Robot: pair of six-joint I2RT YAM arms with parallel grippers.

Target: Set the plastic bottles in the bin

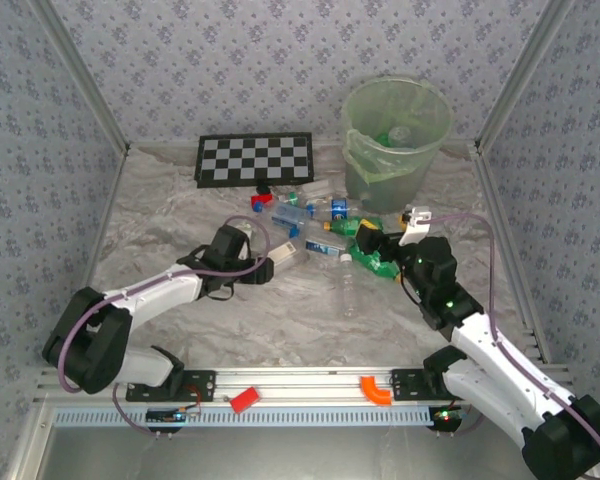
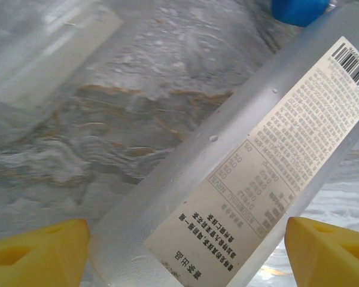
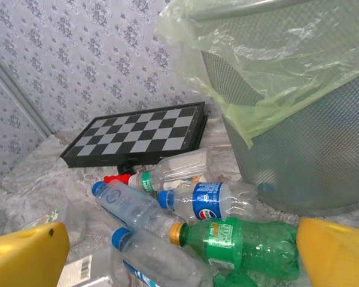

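A heap of plastic bottles (image 1: 315, 215) lies in front of the bin (image 1: 380, 185), a pale-green lined basket at the back right. In the left wrist view a clear bottle (image 2: 245, 167) with a white printed label lies slantwise between the yellow fingers of my left gripper (image 2: 185, 254). The jaws are open astride it, close to its sides. My right gripper (image 3: 179, 257) hovers open over a green bottle (image 3: 245, 242) with a yellow cap. Beyond it lie clear bottles with blue caps (image 3: 206, 200). The bin's wall (image 3: 323, 155) rises just behind.
A black-and-white chequered board (image 1: 255, 158) lies at the back left, with a small red block (image 1: 263, 197) at its near edge. One clear bottle (image 1: 348, 290) lies alone mid-table. Patterned walls enclose three sides. Red (image 1: 243, 400) and orange (image 1: 378, 390) pieces sit on the front rail.
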